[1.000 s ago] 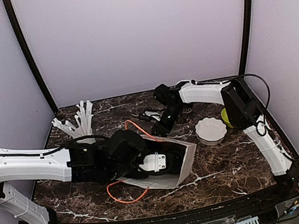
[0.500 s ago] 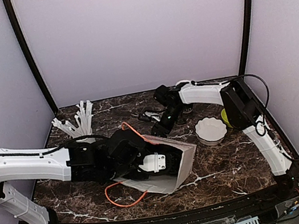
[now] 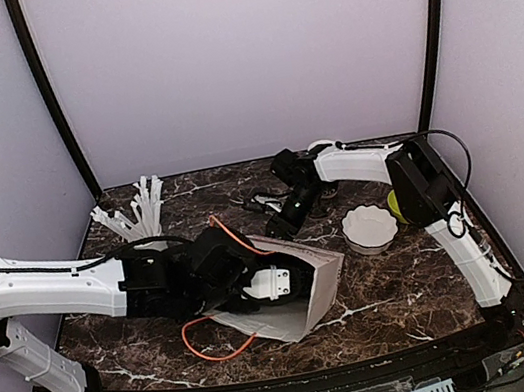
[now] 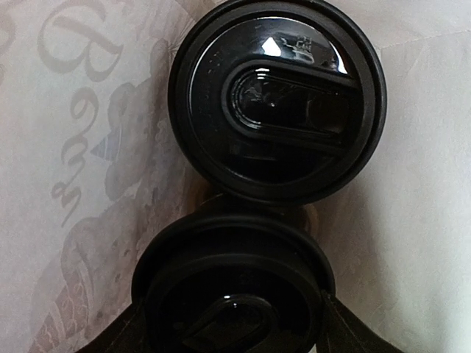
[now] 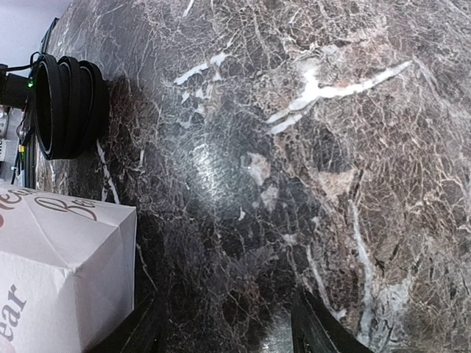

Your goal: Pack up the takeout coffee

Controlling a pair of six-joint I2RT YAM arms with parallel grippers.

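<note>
My left end effector (image 4: 229,332) is deep inside the white paper bag with brown lettering (image 4: 59,147). Its fingers press both sides of the nearer black lidded paper coffee cup (image 4: 232,283), gripping it as far as I can judge. A second black lidded cup (image 4: 276,99) sits just beyond.

Pushing further could knock that one or shove the loose bag across the dark marble bench (image 5: 309,147). My right end effector (image 5: 232,327) hangs open over bare marble, not steadying the bag.

The cup walls and my left fingertips are cut off, so I cannot confirm how firm the grip is.
</note>
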